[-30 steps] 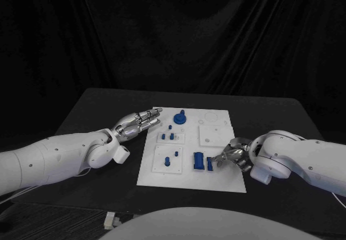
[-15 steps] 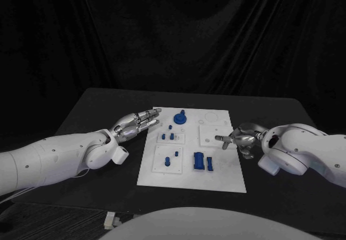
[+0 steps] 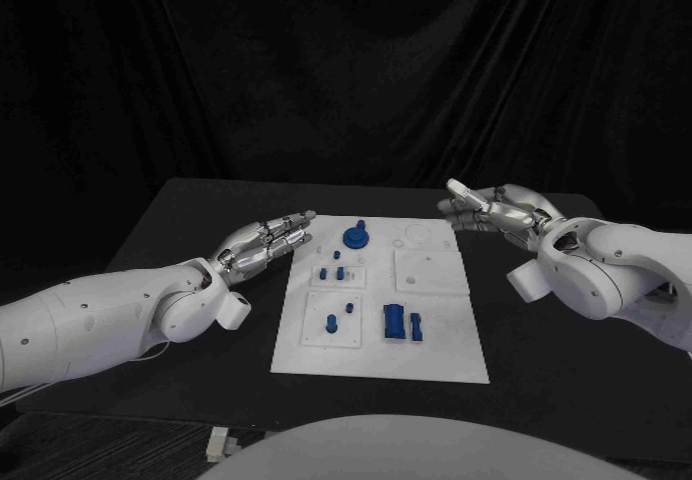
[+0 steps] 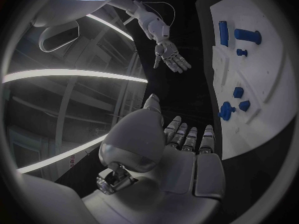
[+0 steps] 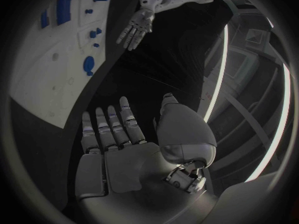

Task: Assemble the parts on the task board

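One task board [image 3: 447,350], about eight blue parts [image 3: 394,322]
They are lying between two hands: the left hand [image 3: 267,243] and the right hand [image 3: 498,212].

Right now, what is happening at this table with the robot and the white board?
Neither hand holds anything at this moment. The left hand hovers open beside the left edge of the task board, and the right hand is raised open beyond the board's far right corner, away from the parts. Several blue parts sit on the board, including a round one with a peg near the far edge. No part is being handled.
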Tool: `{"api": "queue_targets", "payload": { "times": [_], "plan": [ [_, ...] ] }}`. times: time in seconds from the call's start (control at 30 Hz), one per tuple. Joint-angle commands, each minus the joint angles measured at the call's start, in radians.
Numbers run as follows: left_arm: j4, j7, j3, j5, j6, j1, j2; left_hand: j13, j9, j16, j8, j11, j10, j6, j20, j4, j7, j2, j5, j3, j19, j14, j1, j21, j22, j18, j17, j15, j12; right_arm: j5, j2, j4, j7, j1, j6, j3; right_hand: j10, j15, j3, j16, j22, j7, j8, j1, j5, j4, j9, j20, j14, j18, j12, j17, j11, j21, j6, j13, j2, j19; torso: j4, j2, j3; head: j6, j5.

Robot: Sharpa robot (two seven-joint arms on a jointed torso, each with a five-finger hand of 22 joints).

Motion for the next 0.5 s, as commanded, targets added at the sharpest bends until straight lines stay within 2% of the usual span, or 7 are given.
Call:
{"api": "queue_targets", "payload": {
  "times": [0.03, 0.27, 0.3, 0.37, 0.4, 0.43, 0.5],
  "plan": [
    [0.002, 0.103, 0.001, 0.046, -0.031, 0.004, 0.015, -0.001, -0.001, -0.007, -0.003, -0.010, -0.004, -0.004, -0.012, 0.000, -0.011, -0.005, -0.005, -0.008, 0.000, -0.002, -0.008, -0.007, -0.003, 0.017, -0.001, -0.011, -0.008, 0.185, -0.002, -0.016, 0.254, -0.018, 0.072, 0.001, -0.080, -0.024, 0.013, -0.031, -0.112, -0.018, -0.014, 0.013, -0.011, 0.009, -0.028, -0.007, -0.128, 0.012, -0.018, -0.023, -0.035, -0.012, -0.043, -0.043, -0.023, -0.092, -0.0057, -0.014, 0.0013, 0.000, 0.003],
    [0.003, 0.106, 0.001, 0.065, -0.035, 0.005, 0.024, -0.002, -0.002, -0.007, -0.004, -0.018, -0.009, -0.008, -0.021, -0.001, -0.019, -0.008, 0.018, -0.009, -0.001, -0.002, 0.006, -0.008, -0.004, 0.016, -0.001, -0.019, -0.013, 0.210, 0.004, -0.045, 0.325, -0.046, 0.109, 0.000, -0.147, -0.021, 0.024, 0.003, -0.142, -0.008, -0.007, 0.055, -0.009, 0.008, -0.079, -0.018, -0.175, 0.061, 0.015, -0.040, -0.083, -0.013, -0.065, -0.092, 0.014, -0.106, -0.0196, -0.032, 0.0096, 0.000, 0.021],
    [0.000, 0.000, -0.001, 0.029, -0.019, 0.002, 0.023, -0.022, -0.033, -0.007, -0.037, -0.055, -0.048, -0.083, -0.062, -0.087, -0.081, -0.079, -0.079, 0.075, -0.003, -0.002, -0.406, -0.010, -0.008, -0.049, -0.001, -0.062, -0.039, 0.144, 0.002, -0.040, 0.215, -0.041, 0.052, -0.001, -0.193, -0.069, 0.057, -0.081, -0.227, -0.066, -0.047, -0.249, -0.048, -0.081, -0.125, -0.100, -0.210, -0.001, -0.044, -0.106, -0.135, -0.025, -0.233, -0.140, 0.047, -0.125, -0.0121, -0.021, 0.0042, 0.000, 0.017],
    [0.001, -0.001, 0.001, 0.031, -0.025, 0.003, 0.024, -0.022, -0.033, -0.007, -0.037, -0.055, -0.048, -0.093, -0.070, -0.095, -0.081, -0.090, -0.083, 0.083, -0.003, -0.002, -0.446, -0.010, -0.008, -0.049, -0.001, -0.062, -0.111, 0.146, 0.004, -0.041, 0.217, -0.043, 0.046, 0.002, -0.233, -0.102, 0.141, -0.081, -0.227, -0.066, -0.132, -0.459, -0.133, -0.149, -0.163, -0.158, -0.307, -0.030, -0.087, -0.106, -0.135, -0.025, -0.362, -0.178, 0.047, -0.125, -0.0120, -0.021, 0.0044, 0.003, 0.015],
    [0.003, -0.002, 0.003, 0.033, -0.032, 0.003, 0.025, -0.022, -0.033, -0.007, -0.037, -0.055, -0.048, -0.099, -0.075, -0.103, -0.081, -0.098, -0.093, 0.091, -0.003, -0.002, -0.486, -0.010, -0.008, -0.049, -0.001, -0.062, -0.111, 0.149, 0.007, -0.042, 0.220, -0.046, 0.039, 0.005, -0.245, -0.176, 0.141, -0.081, -0.227, -0.066, -0.132, -0.527, -0.133, -0.169, -0.239, -0.176, -0.307, -0.039, -0.099, -0.106, -0.135, -0.025, -0.401, -0.257, 0.047, -0.125, -0.0118, -0.021, 0.0046, 0.007, 0.014],
    [0.005, -0.004, 0.005, 0.035, -0.040, 0.003, 0.027, -0.022, -0.033, -0.007, -0.037, -0.055, -0.048, -0.103, -0.079, -0.109, -0.081, -0.102, -0.098, 0.096, -0.003, -0.002, -0.511, -0.010, -0.008, -0.049, -0.001, -0.062, -0.111, 0.153, 0.010, -0.043, 0.223, -0.050, 0.031, 0.009, -0.317, -0.176, 0.141, -0.081, -0.227, -0.066, -0.132, -0.597, -0.133, -0.189, -0.239, -0.194, -0.307, -0.111, -0.176, -0.106, -0.135, -0.025, -0.439, -0.257, 0.047, -0.125, -0.0117, -0.021, 0.0049, 0.011, 0.012],
    [0.010, -0.008, 0.011, 0.042, -0.063, 0.003, 0.031, -0.022, -0.033, -0.007, -0.037, -0.055, -0.048, -0.113, -0.084, -0.122, -0.081, -0.115, -0.114, 0.110, -0.003, -0.002, -0.576, -0.010, -0.008, -0.050, -0.001, -0.062, -0.111, 0.162, 0.019, -0.046, 0.232, -0.059, 0.008, 0.020, -0.317, -0.176, 0.141, -0.081, -0.227, -0.066, -0.132, -0.699, -0.133, -0.288, -0.239, -0.281, -0.307, -0.111, -0.176, -0.106, -0.135, -0.025, -0.496, -0.257, 0.047, -0.125, -0.0112, -0.020, 0.0055, 0.022, 0.008]
  ]
}}
